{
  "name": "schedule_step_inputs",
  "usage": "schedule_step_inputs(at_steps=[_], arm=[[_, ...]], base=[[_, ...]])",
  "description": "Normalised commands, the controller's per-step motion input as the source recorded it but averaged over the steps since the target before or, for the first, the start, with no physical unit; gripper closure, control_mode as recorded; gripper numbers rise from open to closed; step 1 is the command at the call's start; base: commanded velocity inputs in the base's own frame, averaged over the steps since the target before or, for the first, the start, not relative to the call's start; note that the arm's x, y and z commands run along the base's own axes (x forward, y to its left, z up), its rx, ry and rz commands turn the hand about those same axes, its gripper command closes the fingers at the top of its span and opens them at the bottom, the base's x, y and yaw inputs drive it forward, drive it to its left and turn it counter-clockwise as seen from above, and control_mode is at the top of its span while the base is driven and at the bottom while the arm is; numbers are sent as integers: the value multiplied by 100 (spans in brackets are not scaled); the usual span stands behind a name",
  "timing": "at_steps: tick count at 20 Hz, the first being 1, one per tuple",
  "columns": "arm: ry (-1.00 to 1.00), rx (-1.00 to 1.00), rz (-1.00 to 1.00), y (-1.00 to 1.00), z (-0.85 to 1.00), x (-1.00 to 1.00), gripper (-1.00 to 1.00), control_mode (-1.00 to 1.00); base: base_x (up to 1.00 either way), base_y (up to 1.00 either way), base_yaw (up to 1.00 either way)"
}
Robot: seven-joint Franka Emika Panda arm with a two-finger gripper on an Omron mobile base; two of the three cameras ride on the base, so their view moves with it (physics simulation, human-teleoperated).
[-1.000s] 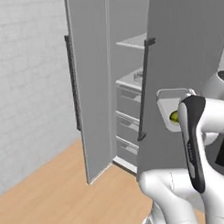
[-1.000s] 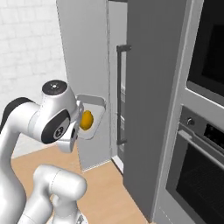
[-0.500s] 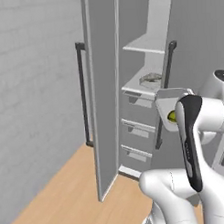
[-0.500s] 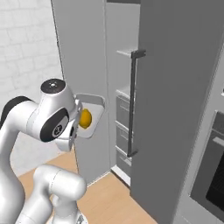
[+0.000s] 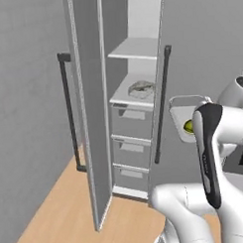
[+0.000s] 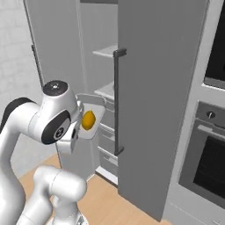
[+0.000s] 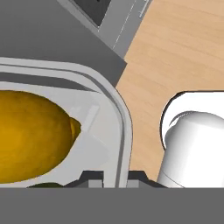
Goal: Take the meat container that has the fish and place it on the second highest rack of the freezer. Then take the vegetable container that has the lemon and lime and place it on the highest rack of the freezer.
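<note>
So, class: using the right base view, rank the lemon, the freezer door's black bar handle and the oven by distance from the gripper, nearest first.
1. lemon: in the tray held at the gripper.
2. black bar handle: just right of the tray, on the freezer door.
3. oven: far right.

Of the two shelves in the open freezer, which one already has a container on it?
The second highest rack, just above the drawers, carries the fish container. The highest rack above it is bare.
</note>
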Motion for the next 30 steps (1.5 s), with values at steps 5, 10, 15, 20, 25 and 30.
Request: schedule_step_inputs(at_steps=[5, 10, 15, 20, 25, 30], arm=[[0, 0, 0, 0, 0, 0, 100, 100], [0, 0, 0, 0, 0, 0, 100, 100], [0, 0, 0, 0, 0, 0, 100, 100], [0, 0, 0, 0, 0, 0, 100, 100], [0, 0, 0, 0, 0, 0, 100, 100], [0, 0, 0, 0, 0, 0, 100, 100]], base=[[61, 94, -20], [35, 14, -15], [62, 0, -19], [86, 15, -19], [61, 66, -21], [41, 12, -16]])
